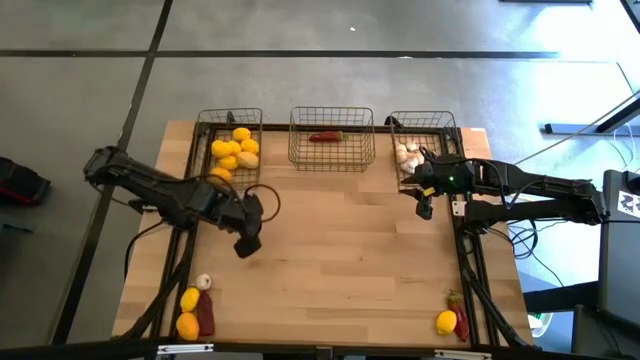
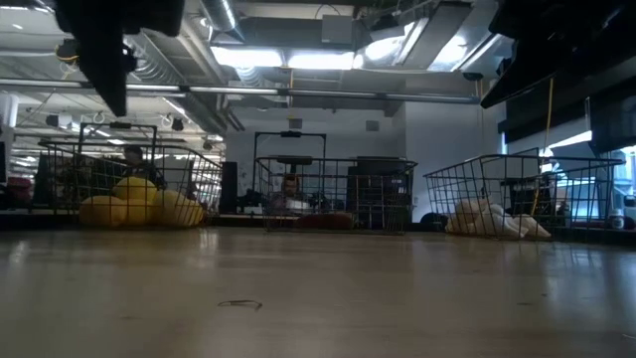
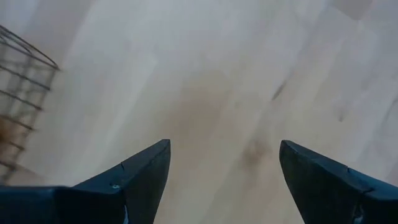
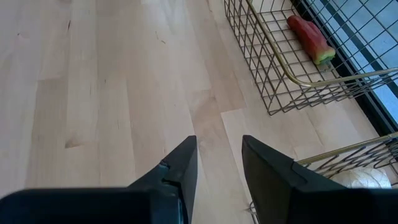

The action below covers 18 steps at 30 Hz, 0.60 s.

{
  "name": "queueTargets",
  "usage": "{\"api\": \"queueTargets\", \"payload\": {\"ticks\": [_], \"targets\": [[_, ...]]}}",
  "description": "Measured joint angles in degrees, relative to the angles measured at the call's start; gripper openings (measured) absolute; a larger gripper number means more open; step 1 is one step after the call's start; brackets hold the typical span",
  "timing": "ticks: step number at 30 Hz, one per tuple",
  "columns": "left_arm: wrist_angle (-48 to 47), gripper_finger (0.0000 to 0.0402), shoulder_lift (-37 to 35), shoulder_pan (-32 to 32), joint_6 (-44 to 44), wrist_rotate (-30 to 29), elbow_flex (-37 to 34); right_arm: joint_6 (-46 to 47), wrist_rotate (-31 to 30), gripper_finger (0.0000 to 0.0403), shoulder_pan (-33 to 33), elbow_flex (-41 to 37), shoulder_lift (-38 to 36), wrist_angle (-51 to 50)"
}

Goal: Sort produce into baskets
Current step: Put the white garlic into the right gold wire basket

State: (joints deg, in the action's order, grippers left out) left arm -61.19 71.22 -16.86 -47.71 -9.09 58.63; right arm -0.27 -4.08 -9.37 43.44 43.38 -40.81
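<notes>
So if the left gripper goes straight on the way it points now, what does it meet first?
Most likely the bare wooden table: the open left gripper points down at it, with nothing between. A basket stands off to the side.

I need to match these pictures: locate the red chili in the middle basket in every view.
High view: chili top centre, in the middle basket.
Low view: dim reddish shape at centre, behind the mesh.
Left wrist view: not in it.
Right wrist view: upper right, inside the basket.
Shared landmark: the middle basket.
</notes>
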Motion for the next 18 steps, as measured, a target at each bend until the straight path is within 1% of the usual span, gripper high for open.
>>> {"api": "queueTargets", "payload": {"ticks": [6, 18], "targets": [[0.39, 0.0295, 0.04, -5.59, -7.76, 0.14, -0.02, 0.00, 0.00, 0.0124, 0.00, 0.00, -0.02, -0.02], [0.38, 0.0295, 0.07, -13.42, -14.60, -0.39, -0.07, 0.00, 0.59, 0.0124, 0.00, 0.00, 0.00, -0.76]]}}
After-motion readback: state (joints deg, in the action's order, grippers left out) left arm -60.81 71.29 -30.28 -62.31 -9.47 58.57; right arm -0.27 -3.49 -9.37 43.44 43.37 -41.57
